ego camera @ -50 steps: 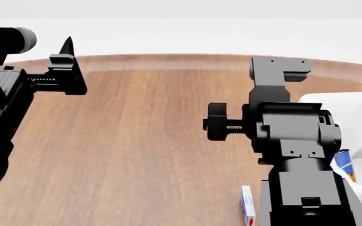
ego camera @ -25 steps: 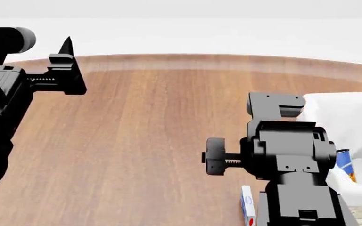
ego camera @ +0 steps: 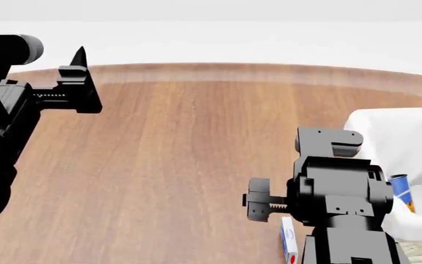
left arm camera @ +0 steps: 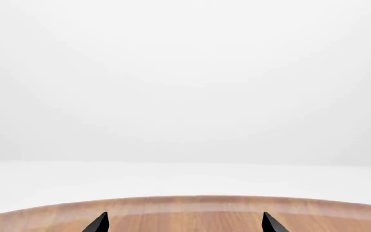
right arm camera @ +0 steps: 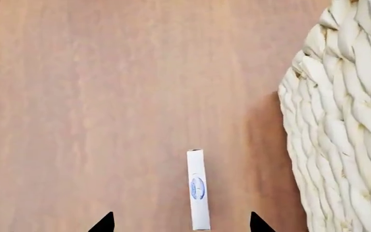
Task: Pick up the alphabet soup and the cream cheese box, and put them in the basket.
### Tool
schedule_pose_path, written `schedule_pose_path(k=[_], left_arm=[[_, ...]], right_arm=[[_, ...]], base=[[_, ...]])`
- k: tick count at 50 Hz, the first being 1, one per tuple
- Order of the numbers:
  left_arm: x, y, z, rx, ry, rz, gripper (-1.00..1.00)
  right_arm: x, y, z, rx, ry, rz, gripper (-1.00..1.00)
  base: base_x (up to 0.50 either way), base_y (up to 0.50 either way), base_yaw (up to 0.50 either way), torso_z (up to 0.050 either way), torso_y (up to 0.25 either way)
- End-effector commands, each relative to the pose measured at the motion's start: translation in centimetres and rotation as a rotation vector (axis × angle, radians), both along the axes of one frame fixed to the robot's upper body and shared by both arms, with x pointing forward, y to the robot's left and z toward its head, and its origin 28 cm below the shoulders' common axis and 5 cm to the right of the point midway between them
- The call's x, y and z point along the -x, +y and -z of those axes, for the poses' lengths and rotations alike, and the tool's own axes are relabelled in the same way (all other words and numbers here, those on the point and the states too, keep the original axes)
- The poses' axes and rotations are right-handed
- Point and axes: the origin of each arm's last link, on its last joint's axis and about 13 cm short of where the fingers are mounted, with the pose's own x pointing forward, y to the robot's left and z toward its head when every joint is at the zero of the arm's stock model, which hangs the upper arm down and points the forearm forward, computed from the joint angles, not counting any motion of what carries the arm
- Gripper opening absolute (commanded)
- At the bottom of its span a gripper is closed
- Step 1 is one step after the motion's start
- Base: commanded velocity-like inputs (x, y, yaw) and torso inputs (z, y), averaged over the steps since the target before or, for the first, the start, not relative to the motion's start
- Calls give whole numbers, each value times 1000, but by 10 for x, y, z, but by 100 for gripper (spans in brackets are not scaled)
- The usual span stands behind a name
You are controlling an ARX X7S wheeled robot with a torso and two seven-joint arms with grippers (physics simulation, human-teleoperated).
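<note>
From the head, the right claw point(ego camera: 328, 144) hung over the box point(ego camera: 289, 240) on the table point(ego camera: 167, 165) beside the basket point(ego camera: 416, 137). From its wrist, spread tips framed the upright box point(right arm camera: 198, 188); it should descend centred. The left claw point(left arm camera: 183, 223) was open, empty.

— What fills most of the head view?
— A brown wooden table point(ego camera: 174, 165), its curved far edge running across the upper frame.
— And above that?
— A plain white backdrop point(ego camera: 218, 33).
</note>
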Motion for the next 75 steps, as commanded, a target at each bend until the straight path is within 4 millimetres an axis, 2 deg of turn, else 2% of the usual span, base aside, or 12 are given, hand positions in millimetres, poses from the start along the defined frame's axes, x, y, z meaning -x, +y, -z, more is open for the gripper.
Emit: schedule_pose_path(k=[1,8,31,57,58,75], left_arm=[[0,0,1,6,6,4,100],[2,-1,0,0,-16,7,100],[3,-2,4,-14,-21,31,100],[2,-2,8,-5,-17,36,100],[2,-2,8,-4,-16,35,100],[1,-1,7,-1,-18,32,100]], right_arm=[[4,-3,9,8,28,27,100],[3,-4,7,7,20,37,100],[-3,-4,3,27,-60,16,100],[-2,-4,9,39,-65,8,100],[-2,-4,9,33,-59,1,-100],[-3,-3,8,40,-73,-3,-100]], base=[[0,0,0,0,0],[0,0,0,0,0],[0,0,0,0,-247],[0,0,0,0,-44],[0,0,0,0,0],[0,0,0,0,0]])
